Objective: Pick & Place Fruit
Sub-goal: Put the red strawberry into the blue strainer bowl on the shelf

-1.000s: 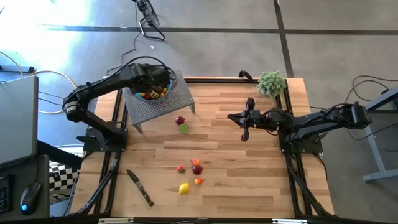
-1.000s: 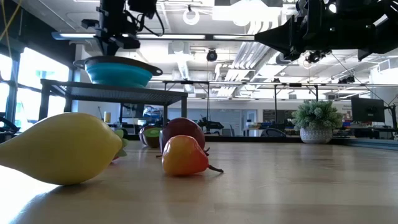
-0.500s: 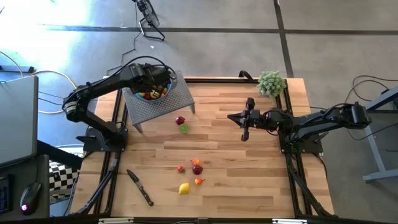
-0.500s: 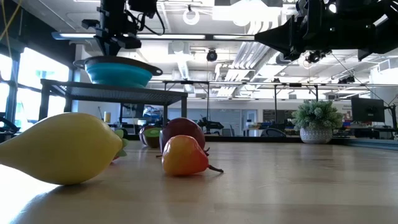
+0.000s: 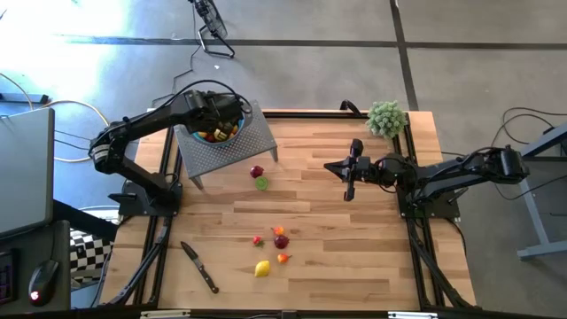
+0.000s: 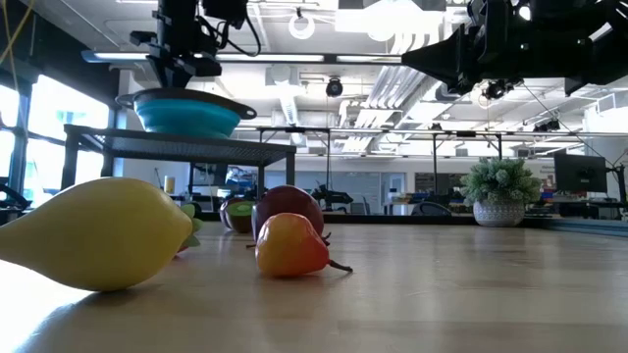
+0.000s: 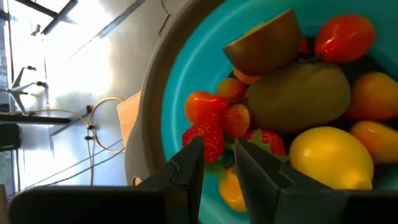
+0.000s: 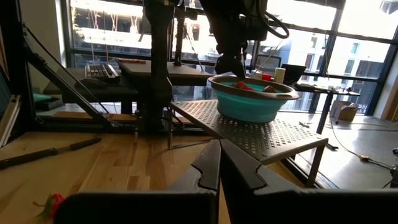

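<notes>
A teal bowl (image 5: 232,133) stands on a perforated metal stand (image 5: 252,142) at the table's far left. It holds several fruits, among them strawberries (image 7: 208,140), a lemon (image 7: 329,155) and a brown kiwi (image 7: 292,93). My left gripper (image 7: 219,155) hangs over the bowl, pointing down into it. Its fingers stand a little apart, with a strawberry's green leaves showing through the gap and nothing held. My right gripper (image 5: 330,167) waits shut and level above the table's far right part (image 8: 219,146). More fruit lies on the table: a maroon one (image 5: 257,172), a lime green one (image 5: 262,183) and a cluster (image 5: 281,239) with a lemon (image 5: 262,268).
A black-handled knife (image 5: 200,267) lies near the front left. A fuzzy green plant ball (image 5: 386,118) sits at the far right corner. Bare wood lies across the table's middle and right front. The low view has the lemon (image 6: 98,233) and a red-orange fruit (image 6: 290,245) close up.
</notes>
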Motion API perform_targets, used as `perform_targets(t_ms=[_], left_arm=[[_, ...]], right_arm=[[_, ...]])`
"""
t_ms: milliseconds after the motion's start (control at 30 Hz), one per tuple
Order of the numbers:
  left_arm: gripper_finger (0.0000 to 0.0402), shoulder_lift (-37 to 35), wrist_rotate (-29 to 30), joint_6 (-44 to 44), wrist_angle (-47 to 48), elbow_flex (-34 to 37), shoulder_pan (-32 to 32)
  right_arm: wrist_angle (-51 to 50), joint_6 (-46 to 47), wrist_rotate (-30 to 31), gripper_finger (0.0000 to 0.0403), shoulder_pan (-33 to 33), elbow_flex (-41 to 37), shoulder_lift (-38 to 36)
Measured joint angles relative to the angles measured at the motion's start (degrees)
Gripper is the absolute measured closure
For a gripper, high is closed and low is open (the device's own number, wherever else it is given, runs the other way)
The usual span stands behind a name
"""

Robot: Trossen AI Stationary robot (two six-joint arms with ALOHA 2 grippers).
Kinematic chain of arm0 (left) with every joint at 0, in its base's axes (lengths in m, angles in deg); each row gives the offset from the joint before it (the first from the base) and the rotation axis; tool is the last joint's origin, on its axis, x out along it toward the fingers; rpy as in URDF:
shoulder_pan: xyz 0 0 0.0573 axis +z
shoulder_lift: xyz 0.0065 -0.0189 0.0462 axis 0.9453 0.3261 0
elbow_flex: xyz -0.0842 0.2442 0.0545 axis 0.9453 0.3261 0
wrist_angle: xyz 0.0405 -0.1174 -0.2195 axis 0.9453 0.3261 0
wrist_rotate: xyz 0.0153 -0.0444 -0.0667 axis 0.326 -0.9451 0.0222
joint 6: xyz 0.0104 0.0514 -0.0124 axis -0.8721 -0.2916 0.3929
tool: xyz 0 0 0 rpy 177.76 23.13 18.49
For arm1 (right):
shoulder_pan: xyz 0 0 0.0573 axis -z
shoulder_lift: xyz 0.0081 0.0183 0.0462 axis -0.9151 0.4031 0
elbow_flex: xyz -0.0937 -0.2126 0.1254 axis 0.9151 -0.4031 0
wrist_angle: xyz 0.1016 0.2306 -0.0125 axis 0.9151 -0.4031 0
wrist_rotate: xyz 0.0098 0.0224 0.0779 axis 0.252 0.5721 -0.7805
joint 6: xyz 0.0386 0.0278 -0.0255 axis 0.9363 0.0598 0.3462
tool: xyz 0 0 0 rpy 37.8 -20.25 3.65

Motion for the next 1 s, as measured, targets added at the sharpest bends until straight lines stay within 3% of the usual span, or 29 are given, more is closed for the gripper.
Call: perform_targets(t_ms=[333, 633, 1000], left_arm=[[0.0397, 0.0, -4.5, -3.5, -0.1, 0.0, 0.0], [0.0400, 0.0, -4.7, -6.4, -2.5, -0.9, -4.5], [0.0398, 0.0, -6.0, -7.4, -3.2, -13.0, -14.3]], right_arm=[[0.3, 0.0, 0.0, 0.0400, 0.0, 0.0, 0.0], [0.3, 0.0, 0.0, 0.0400, 0.0, 0.0, 0.0], [0.3, 0.0, 0.0, 0.0400, 0.0, 0.0, 0.0]])
